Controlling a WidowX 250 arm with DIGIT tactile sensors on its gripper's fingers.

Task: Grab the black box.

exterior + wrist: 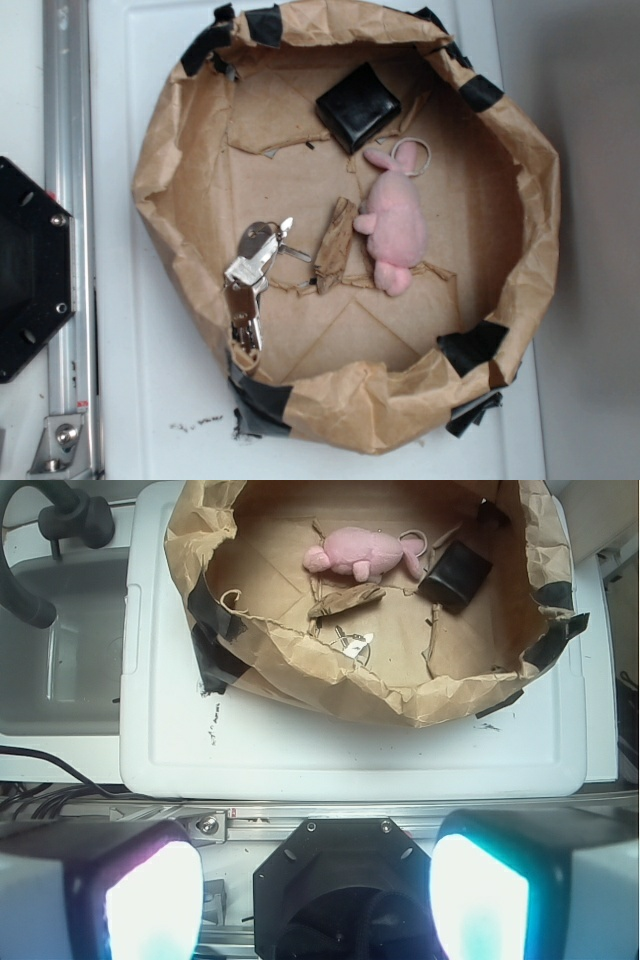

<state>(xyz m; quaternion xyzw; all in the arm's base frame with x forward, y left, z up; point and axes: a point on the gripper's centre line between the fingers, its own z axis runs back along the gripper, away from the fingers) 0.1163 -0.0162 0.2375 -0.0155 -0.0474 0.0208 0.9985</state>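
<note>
- No legible text, label, brand, number or sign appears in either view.
- Black box [358,106]: glossy faces, no readable marking in the exterior or wrist view.
- Pink plush toy [394,220]: no tag lettering can be made out.
- Keys [252,272]: any engraving is too small to read.
- Brown paper wall [180,170] and black tape patches [474,346]: plain, unprinted.
- White lid [330,745]: dark specks only, not characters.
- Black hexagonal plate [30,270] and aluminium rail [68,150]: screws visible, no lettering discernible.
</note>
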